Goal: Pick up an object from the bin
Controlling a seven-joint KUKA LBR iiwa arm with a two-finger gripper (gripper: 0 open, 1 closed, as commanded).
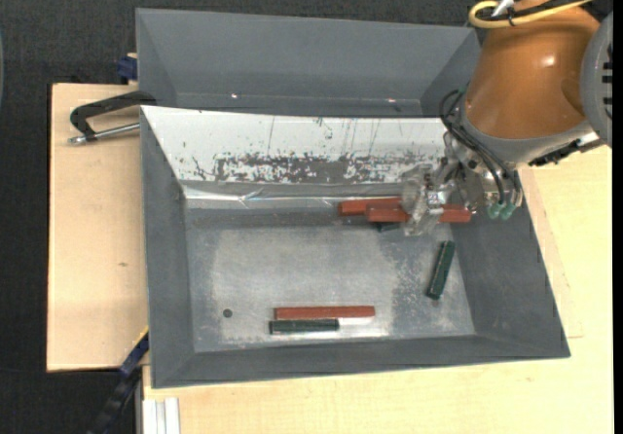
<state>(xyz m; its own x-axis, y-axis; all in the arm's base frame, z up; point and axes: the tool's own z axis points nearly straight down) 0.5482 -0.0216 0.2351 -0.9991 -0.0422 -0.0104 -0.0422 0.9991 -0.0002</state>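
View: camera view, looking down into the bin.
Arm: it comes in from the right, over the back right corner of the grey metal bin (pixel 292 57). Its orange cover (pixel 531 57) bulks above the rim, and the wrist slopes down and leftward into the bin, with cables bunched just under the cover.
Gripper: the gripper (pixel 426 200) sits low, at the foot of the scuffed back wall.
Gripper state: whether it is apart, together or clamped on something cannot be told, as metal parts and cables crowd the spot.
Nearest thing: two short red-brown sticks (pixel 375 211) lie overlapped just left of the gripper, right up against it. Whether they touch it is unclear.
Other side: a short red-brown piece (pixel 457 216) shows just right of the gripper, below the cables.
In front: a dark green marker (pixel 441 270) lies near the gripper, toward the front wall, almost upright in the view.
Farther off: a long red-brown stick (pixel 324 312) lies well apart, front and left, with a dark stick with a white end (pixel 313 326) just beside it.
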